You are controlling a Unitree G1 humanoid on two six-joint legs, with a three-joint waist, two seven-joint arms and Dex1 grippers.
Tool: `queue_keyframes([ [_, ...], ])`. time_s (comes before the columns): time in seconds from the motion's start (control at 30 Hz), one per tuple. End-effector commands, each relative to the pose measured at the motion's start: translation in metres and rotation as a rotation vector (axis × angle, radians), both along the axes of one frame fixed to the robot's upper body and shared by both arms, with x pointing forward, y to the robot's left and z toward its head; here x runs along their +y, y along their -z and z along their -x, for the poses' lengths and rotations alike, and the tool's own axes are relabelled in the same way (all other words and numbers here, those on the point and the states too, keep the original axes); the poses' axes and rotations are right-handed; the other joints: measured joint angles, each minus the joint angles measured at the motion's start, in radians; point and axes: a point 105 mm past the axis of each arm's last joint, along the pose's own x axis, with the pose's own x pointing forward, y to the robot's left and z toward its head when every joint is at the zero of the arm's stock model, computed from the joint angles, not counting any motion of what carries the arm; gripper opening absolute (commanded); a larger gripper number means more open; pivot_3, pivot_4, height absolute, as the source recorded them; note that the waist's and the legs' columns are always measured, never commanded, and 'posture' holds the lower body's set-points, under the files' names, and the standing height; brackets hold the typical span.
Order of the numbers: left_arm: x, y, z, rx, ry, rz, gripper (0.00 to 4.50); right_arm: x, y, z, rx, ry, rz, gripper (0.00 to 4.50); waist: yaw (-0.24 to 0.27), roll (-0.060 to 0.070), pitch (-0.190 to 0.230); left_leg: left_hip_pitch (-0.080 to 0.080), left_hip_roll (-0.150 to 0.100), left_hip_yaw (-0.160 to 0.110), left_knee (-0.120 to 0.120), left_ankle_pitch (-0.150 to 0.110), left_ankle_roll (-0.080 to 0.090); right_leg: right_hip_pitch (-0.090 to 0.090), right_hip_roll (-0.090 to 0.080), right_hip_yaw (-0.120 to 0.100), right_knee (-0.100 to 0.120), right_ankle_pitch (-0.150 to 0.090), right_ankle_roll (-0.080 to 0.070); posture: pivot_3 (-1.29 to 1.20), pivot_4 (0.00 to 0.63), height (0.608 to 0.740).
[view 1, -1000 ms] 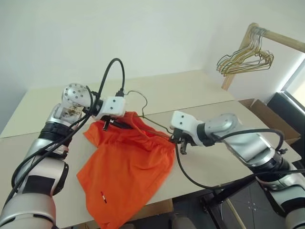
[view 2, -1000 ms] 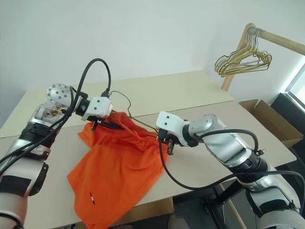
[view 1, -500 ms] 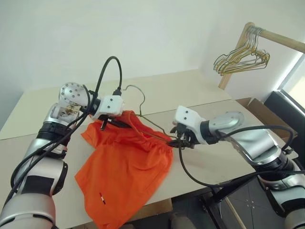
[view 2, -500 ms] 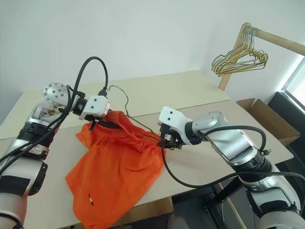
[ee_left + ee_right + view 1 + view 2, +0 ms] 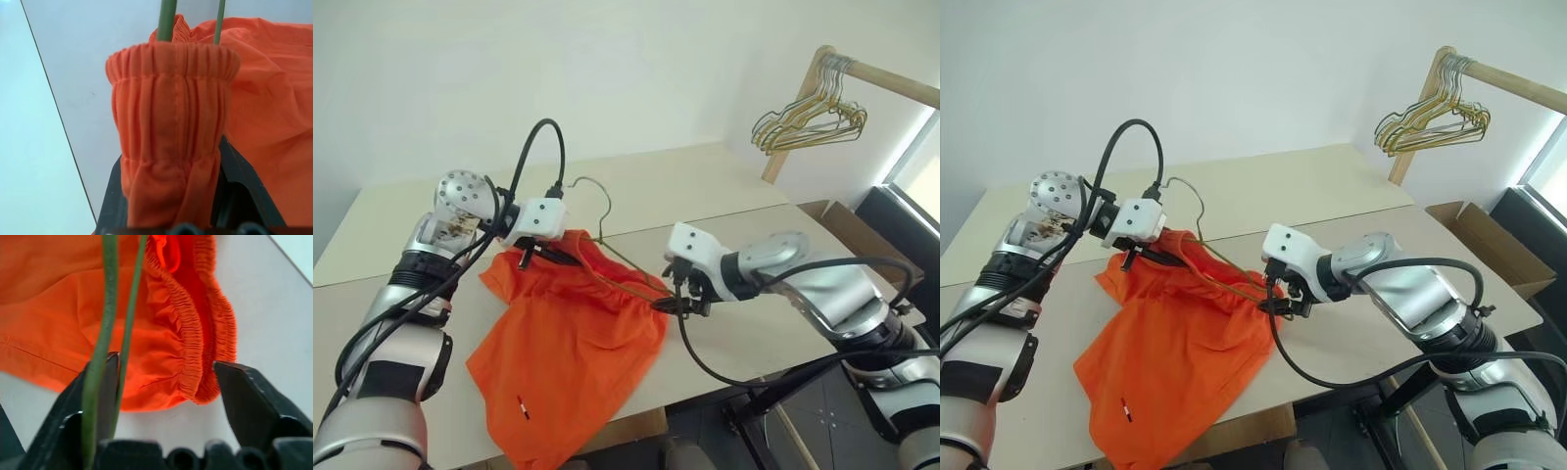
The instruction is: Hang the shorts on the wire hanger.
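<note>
The bright orange shorts (image 5: pixel 568 362) lie spread on the table, their waistband lifted between my two grippers. The thin dark wire hanger (image 5: pixel 597 196) runs inside the waistband, and its hook rises behind the shorts. My left gripper (image 5: pixel 543 257) is shut on the waistband's left end (image 5: pixel 171 112), with the hanger's wires (image 5: pixel 166 19) coming out above it. My right gripper (image 5: pixel 166 362) is open at the right end. The gathered waistband (image 5: pixel 195 342) sits between its fingers (image 5: pixel 249 396), and the hanger's wires (image 5: pixel 105 308) run along the other finger.
A wooden rack at the back right carries a bunch of pale gold hangers (image 5: pixel 808 122). A cardboard box (image 5: pixel 847 220) stands on the floor to the right of the table (image 5: pixel 705 186). The shorts' lower part reaches over the table's front edge.
My right gripper was shut at the waistband's right end a second ago and now stands open around it. The left gripper has kept its grip and place.
</note>
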Motion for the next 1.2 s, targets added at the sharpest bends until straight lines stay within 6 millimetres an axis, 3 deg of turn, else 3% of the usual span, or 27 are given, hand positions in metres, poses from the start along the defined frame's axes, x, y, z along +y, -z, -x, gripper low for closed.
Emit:
queue_keyframes([
  [0.03,0.007,-0.005,0.001,-0.023,-0.004,-0.031,1.09,-0.006,-0.009,-0.009,-0.039,0.041,0.024,2.17,0.000,0.000,0.000,0.000,0.000,0.000,0.000,0.000,0.000,0.000,0.000,0.000,0.000,0.000,0.000,-0.11,0.000,0.740],
  [0.2,0.007,-0.006,0.001,-0.033,-0.010,-0.017,1.09,-0.006,-0.003,-0.012,-0.025,0.047,0.048,0.47,0.001,0.000,0.000,0.000,0.000,0.000,0.000,0.000,0.000,0.000,0.000,0.000,0.000,0.000,0.000,-0.10,0.000,0.740],
  [0.27,0.007,-0.006,0.002,-0.038,-0.010,-0.011,1.09,-0.006,-0.001,-0.014,-0.022,0.052,0.054,0.03,0.000,0.000,0.000,0.000,0.000,0.000,0.000,0.000,0.000,0.000,0.000,0.000,0.000,0.000,0.000,-0.10,0.000,0.740],
  [0.4,0.006,-0.006,0.003,-0.046,-0.009,0.011,1.09,-0.007,0.000,-0.019,-0.021,0.066,0.060,0.03,0.001,0.000,0.000,0.000,0.000,0.000,0.000,0.000,0.000,0.000,0.000,0.000,0.000,0.000,0.000,-0.10,0.000,0.740],
  [0.53,0.002,-0.014,0.012,-0.002,0.024,0.070,2.12,-0.007,-0.001,-0.023,-0.033,0.076,0.059,0.00,0.001,0.000,0.000,0.000,0.000,0.000,0.000,0.000,0.000,0.000,0.000,0.000,0.001,0.000,0.000,-0.09,0.000,0.740],
  [0.77,0.005,-0.023,0.014,0.041,0.004,0.099,4.39,-0.005,-0.004,-0.024,-0.057,0.057,0.048,0.00,0.004,0.000,0.000,-0.001,0.000,-0.001,0.000,0.000,0.000,-0.002,0.000,0.000,0.001,0.000,0.000,-0.07,0.000,0.740],
  [1.03,0.006,-0.047,-0.006,0.012,-0.073,0.176,4.45,-0.002,-0.004,-0.019,-0.076,0.027,0.042,0.00,0.007,0.000,0.000,-0.001,-0.001,-0.001,0.000,0.000,-0.001,-0.002,0.000,-0.001,0.001,0.000,0.000,-0.08,0.000,0.740],
  [1.1,0.009,-0.046,-0.006,0.026,-0.072,0.158,4.45,-0.002,-0.005,-0.019,-0.082,0.025,0.038,0.00,0.006,0.000,0.000,-0.001,-0.001,-0.001,0.000,0.000,-0.001,-0.002,0.000,-0.001,0.001,0.000,0.000,-0.08,0.000,0.740],
  [1.2,0.018,-0.030,-0.005,0.020,-0.059,0.026,4.45,-0.004,-0.009,-0.019,-0.099,0.021,0.037,0.00,0.001,0.000,0.000,-0.001,-0.001,0.000,0.000,0.000,-0.001,-0.002,0.000,0.000,0.001,0.000,0.000,-0.09,0.000,0.740],
])
